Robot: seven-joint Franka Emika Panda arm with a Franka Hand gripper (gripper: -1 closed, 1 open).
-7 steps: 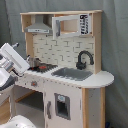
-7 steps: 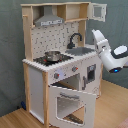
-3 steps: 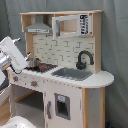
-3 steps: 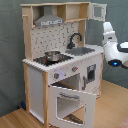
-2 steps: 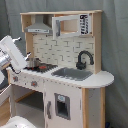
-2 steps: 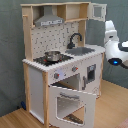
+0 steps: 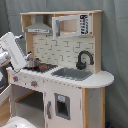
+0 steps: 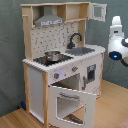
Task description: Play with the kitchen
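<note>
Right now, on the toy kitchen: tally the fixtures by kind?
Pot: 1
Faucet: 1
Sink: 1
Hood: 1
Open oven door: 1
Knobs: 2 in the second exterior view
Total: 7

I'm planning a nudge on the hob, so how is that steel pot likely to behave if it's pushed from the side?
The steel pot looks small and thin-walled, so it is probably light and would slide rather than resist. It sits loose on the flat hob, so little seems to stop it. Being low and wide, it seems unlikely to tip.
</note>
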